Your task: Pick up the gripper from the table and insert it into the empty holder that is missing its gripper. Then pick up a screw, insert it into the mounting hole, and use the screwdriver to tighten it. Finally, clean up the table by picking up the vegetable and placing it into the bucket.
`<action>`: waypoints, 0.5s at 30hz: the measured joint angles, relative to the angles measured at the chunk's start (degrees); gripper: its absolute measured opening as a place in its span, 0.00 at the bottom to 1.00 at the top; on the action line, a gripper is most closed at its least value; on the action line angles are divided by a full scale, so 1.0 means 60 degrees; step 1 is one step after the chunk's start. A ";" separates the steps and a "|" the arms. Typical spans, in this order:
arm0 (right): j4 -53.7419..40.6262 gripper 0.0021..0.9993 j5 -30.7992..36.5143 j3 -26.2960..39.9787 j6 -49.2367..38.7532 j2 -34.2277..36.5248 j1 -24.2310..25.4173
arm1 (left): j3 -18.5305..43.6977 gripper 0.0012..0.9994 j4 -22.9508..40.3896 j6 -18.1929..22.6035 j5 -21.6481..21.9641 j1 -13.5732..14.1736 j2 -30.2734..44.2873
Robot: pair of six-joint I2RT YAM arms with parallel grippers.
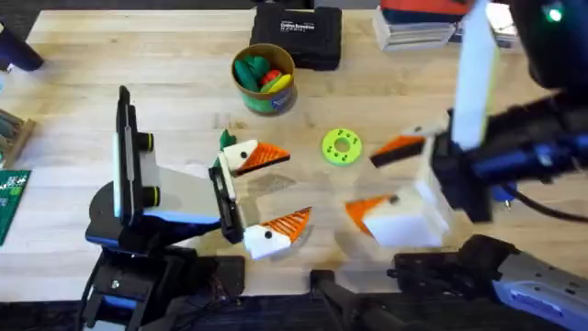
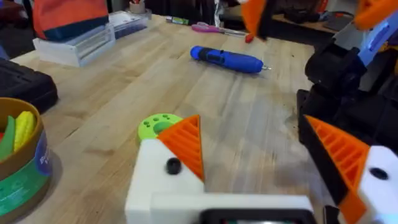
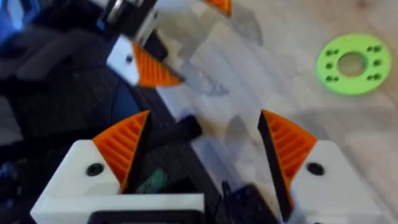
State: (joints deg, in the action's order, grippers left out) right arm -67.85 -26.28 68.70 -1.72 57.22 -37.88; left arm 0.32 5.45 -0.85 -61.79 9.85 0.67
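My left gripper [image 1: 276, 191] stands open over the table [image 1: 184, 110], its white fingers [image 2: 186, 146] with orange pads spread wide and holding nothing. Facing it, my right gripper [image 1: 381, 179] is open too and empty, as the right wrist view [image 3: 205, 149] shows. A small dark green vegetable [image 1: 227, 140] peeks out beside the left gripper's far finger. The yellow-green bucket [image 1: 266, 99] with toy produce stands behind it, and shows again [image 2: 25, 180] in the left wrist view. The blue screwdriver [image 2: 227, 60] lies on the wood farther off. The loose gripper, holder and screw are out of view.
A lime-green disc with holes [image 1: 342, 147] lies between the two grippers. A black case [image 1: 296, 35] sits at the back, with stacked boxes [image 1: 413, 26] to its right. Pink-handled scissors [image 2: 211, 28] lie beyond the screwdriver. A green circuit board [image 1: 11, 198] is at the left edge.
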 joint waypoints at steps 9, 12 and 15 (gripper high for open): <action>-0.0906 0.99 -0.0457 -0.0141 -0.1794 -0.0391 0.0031 | 0.0000 0.03 -0.0007 0.0047 0.0010 0.0000 0.0001; -0.0816 0.99 -0.0518 -0.0145 -0.2000 -0.0303 0.0031 | 0.0000 0.00 -0.0004 0.0052 0.0010 0.0000 0.0003; -0.0747 0.99 -0.0558 -0.0149 -0.2076 -0.0026 0.0031 | 0.0000 0.00 -0.0004 0.0052 0.0010 0.0000 0.0000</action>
State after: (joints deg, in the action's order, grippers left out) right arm -72.34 -29.63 67.81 -14.17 57.06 -37.69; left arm 0.32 5.43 -0.54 -61.73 9.85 0.67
